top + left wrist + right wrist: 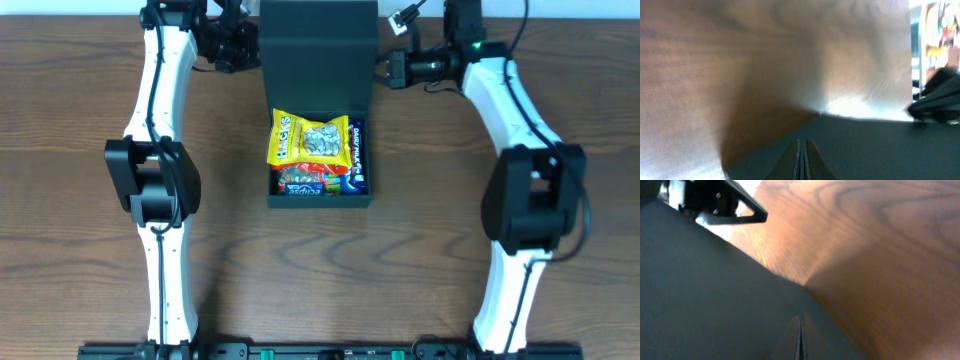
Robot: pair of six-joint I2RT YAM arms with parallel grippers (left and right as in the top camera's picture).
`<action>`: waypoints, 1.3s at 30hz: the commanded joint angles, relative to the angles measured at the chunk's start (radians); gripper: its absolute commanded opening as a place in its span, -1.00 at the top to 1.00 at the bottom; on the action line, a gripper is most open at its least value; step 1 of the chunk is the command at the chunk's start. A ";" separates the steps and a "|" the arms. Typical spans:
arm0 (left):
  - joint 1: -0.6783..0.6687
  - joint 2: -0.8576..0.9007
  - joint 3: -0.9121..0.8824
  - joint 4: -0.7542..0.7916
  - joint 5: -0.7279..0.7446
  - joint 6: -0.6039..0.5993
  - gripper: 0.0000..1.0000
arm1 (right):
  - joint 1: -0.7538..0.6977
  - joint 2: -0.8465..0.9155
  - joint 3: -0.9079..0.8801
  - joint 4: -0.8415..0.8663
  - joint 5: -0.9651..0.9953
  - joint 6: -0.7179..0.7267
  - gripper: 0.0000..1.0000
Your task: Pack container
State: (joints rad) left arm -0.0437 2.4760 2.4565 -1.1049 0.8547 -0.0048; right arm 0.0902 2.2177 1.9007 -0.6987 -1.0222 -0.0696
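Teal lid (318, 40) open, its flanking left tool (802, 156) and right tool (799, 335) both closed, we should fold it down evenly.

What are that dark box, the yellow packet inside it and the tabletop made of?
The container looks like matte dark green cardboard: flat, dull panels and a folded-up flap lid. The yellow packet seems glossy plastic film, crinkled and shiny. The table shows brown wood grain with a sheen; solid wood or laminate, I cannot tell.
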 commanded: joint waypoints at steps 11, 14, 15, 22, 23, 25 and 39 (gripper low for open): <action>0.014 -0.128 0.029 -0.235 -0.156 0.312 0.88 | 0.047 -0.188 0.011 -0.372 0.442 -0.285 0.97; 0.023 -0.142 0.029 -0.235 -0.156 0.311 0.88 | 0.037 -0.198 0.011 -0.367 0.481 -0.245 0.97; 0.025 -0.143 0.029 -0.240 -0.156 0.303 0.88 | 0.034 -0.199 0.011 -0.369 0.485 -0.236 0.97; 0.023 -0.152 0.029 -0.317 -0.160 0.320 0.88 | 0.012 -0.204 0.011 -0.424 0.554 -0.120 0.97; 0.023 -0.157 0.029 -0.328 -0.162 0.322 0.88 | 0.007 -0.208 0.011 -0.431 0.586 -0.089 0.97; 0.023 -0.181 0.029 -0.341 -0.189 0.323 0.88 | -0.002 -0.232 0.011 -0.438 0.606 -0.066 0.96; -0.008 -0.524 -0.009 -0.488 -0.306 0.323 0.88 | -0.007 -0.598 -0.171 -0.354 0.666 -0.145 0.96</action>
State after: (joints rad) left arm -0.0307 1.9976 2.4634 -1.5803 0.5980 0.2970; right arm 0.0856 1.6917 1.8191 -1.0698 -0.3576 -0.1925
